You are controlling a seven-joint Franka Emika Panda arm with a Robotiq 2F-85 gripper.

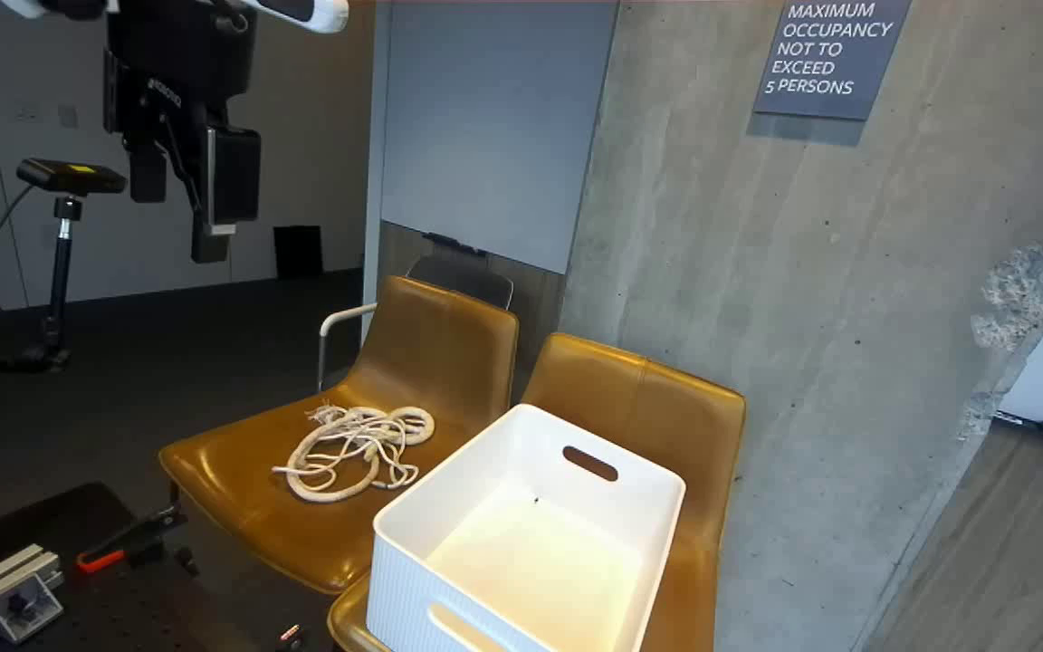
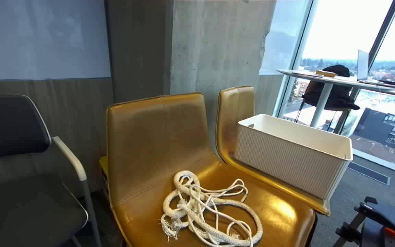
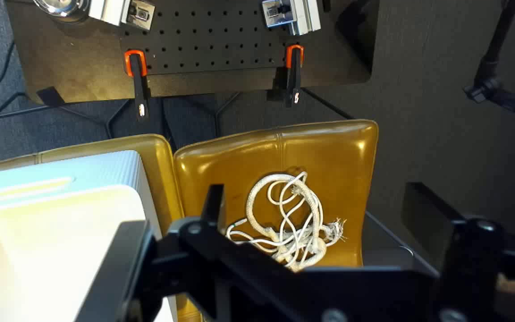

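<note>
Gripper [image 1: 179, 217] hangs empty, jaws apart, higher than rope [image 3: 300, 243] on chair [image 3: 347, 170]; vertical, centred grasp would probably hold limp rope best

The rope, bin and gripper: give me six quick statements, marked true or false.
1. The rope lies on a brown chair. True.
2. The white bin stands on a second brown chair. True.
3. The white bin is upside down. False: its opening faces up.
4. The gripper hangs higher than the rope. True.
5. The gripper is shut on the rope. False: its jaws stand open.
6. The rope has no frayed end. False: frayed strands show at one end.
</note>
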